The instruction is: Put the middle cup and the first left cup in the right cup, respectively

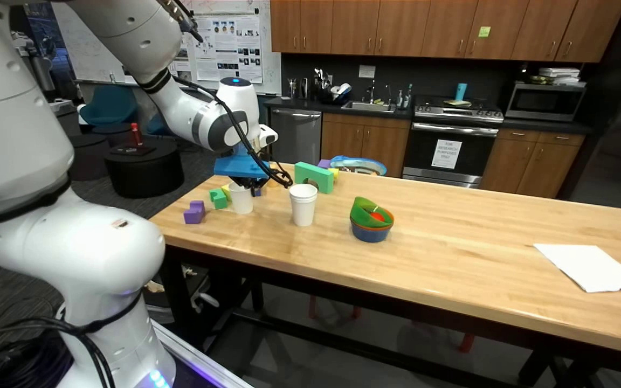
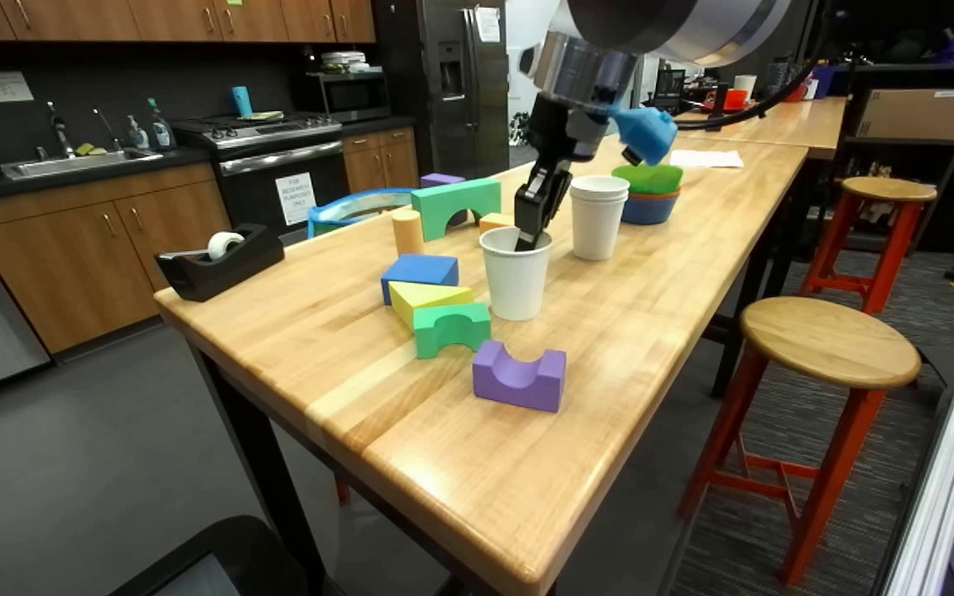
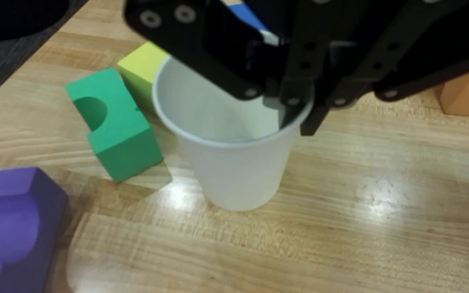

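White cup [image 3: 234, 179], rim [image 3: 234, 143] pinched by gripper [image 3: 301, 118], stands apart from stacked cups [image 2: 596, 223].

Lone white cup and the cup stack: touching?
Apart. Both exterior views plainly show a strip of tabletop between the lone white cup and the cup stack.

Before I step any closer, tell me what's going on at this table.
A robot's gripper is at a lone white cup: one finger reaches inside the rim, the other sits outside. Whether they have clamped the wall is hard to tell. The cup appears to stand upright on the table, apart from a stack of nested white cups that it is presumably meant to join. A purple block lies nearby, and nested bowls sit past the stack.
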Controlling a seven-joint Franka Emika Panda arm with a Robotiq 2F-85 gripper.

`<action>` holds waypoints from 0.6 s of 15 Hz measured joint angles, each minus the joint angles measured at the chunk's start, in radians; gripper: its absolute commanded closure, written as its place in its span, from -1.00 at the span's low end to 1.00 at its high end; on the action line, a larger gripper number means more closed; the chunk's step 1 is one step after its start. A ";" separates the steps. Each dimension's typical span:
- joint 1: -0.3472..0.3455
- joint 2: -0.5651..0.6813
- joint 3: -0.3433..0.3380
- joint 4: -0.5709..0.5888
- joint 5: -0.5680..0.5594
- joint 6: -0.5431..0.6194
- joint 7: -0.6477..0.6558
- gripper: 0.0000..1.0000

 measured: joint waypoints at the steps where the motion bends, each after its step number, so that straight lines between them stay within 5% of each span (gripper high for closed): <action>1: -0.004 -0.001 0.005 0.003 -0.015 -0.001 0.013 0.98; 9: -0.025 -0.077 0.034 0.046 -0.116 -0.109 0.091 0.98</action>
